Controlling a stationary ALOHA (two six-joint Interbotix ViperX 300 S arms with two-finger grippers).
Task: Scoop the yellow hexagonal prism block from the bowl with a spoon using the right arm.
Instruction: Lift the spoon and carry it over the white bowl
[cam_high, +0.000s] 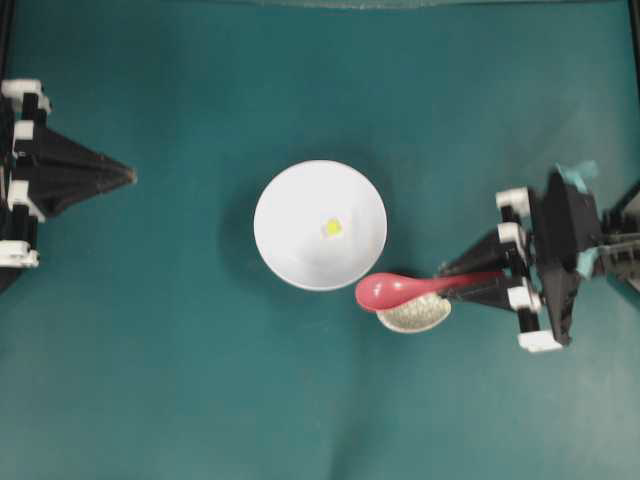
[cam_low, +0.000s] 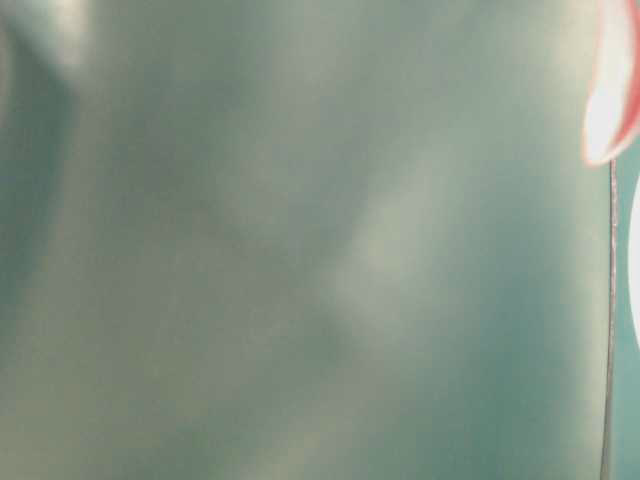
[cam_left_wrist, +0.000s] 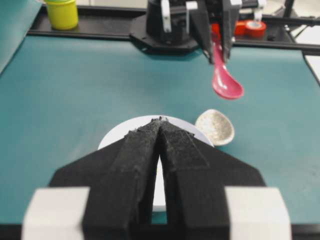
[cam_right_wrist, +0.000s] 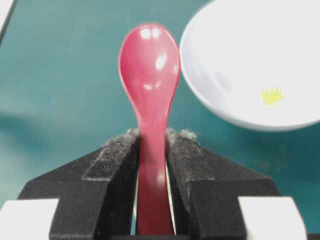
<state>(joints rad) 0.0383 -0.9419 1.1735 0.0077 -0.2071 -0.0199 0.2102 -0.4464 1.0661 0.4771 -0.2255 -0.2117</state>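
Observation:
The white bowl (cam_high: 320, 225) sits mid-table with the tiny yellow hexagonal prism block (cam_high: 332, 228) inside it, a little right of its middle. My right gripper (cam_high: 470, 283) is shut on the handle of the pink-red spoon (cam_high: 395, 291). The spoon is lifted, its scoop hanging just outside the bowl's near-right rim. In the right wrist view the spoon (cam_right_wrist: 150, 80) points forward from the gripper (cam_right_wrist: 152, 134), with the bowl (cam_right_wrist: 240, 65) and block (cam_right_wrist: 272, 96) up to the right. My left gripper (cam_high: 128, 176) rests at the left edge, shut and empty, and its own view shows the fingertips (cam_left_wrist: 161, 120) touching.
A small speckled egg-shaped dish (cam_high: 414, 314) lies under the spoon's scoop, right of the bowl. A yellow cup (cam_left_wrist: 62, 13) and a roll of red tape (cam_left_wrist: 252, 27) stand beyond the table's right edge. The table-level view is a blur of teal.

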